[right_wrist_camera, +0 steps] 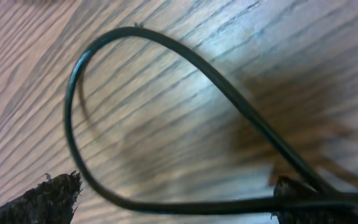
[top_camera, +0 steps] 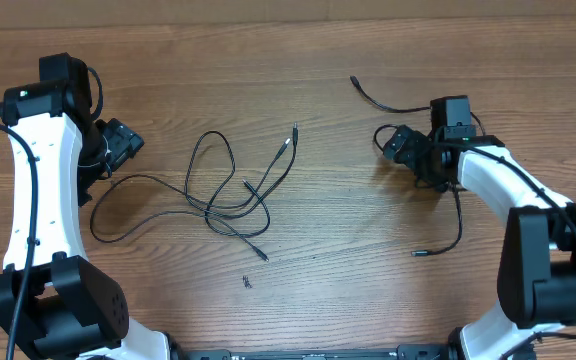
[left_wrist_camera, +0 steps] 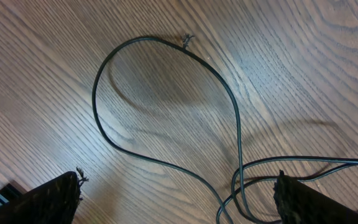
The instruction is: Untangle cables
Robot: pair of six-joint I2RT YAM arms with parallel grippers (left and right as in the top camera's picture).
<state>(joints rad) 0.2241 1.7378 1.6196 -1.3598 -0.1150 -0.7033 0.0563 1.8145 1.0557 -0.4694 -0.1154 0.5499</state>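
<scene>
A tangle of thin black cables (top_camera: pixel 230 192) lies on the wooden table, its loops crossing at mid-table and plug ends pointing up right (top_camera: pixel 292 135) and down (top_camera: pixel 263 257). My left gripper (top_camera: pixel 128 145) stands open at the tangle's left end. In the left wrist view a cable loop (left_wrist_camera: pixel 166 106) lies ahead of the open left gripper (left_wrist_camera: pixel 179 205), with strands crossing by the right finger (left_wrist_camera: pixel 316 202). A separate cable (top_camera: pixel 393 105) runs under my right gripper (top_camera: pixel 390 142). In the right wrist view that cable (right_wrist_camera: pixel 185 202) passes between the wide-open fingers of the right gripper (right_wrist_camera: pixel 176 196).
A tiny dark scrap (top_camera: pixel 247 282) lies below the tangle. The right cable's other end (top_camera: pixel 420 253) rests near the right arm's base. Bare wood table (top_camera: pixel 348 230) lies between the two cable groups.
</scene>
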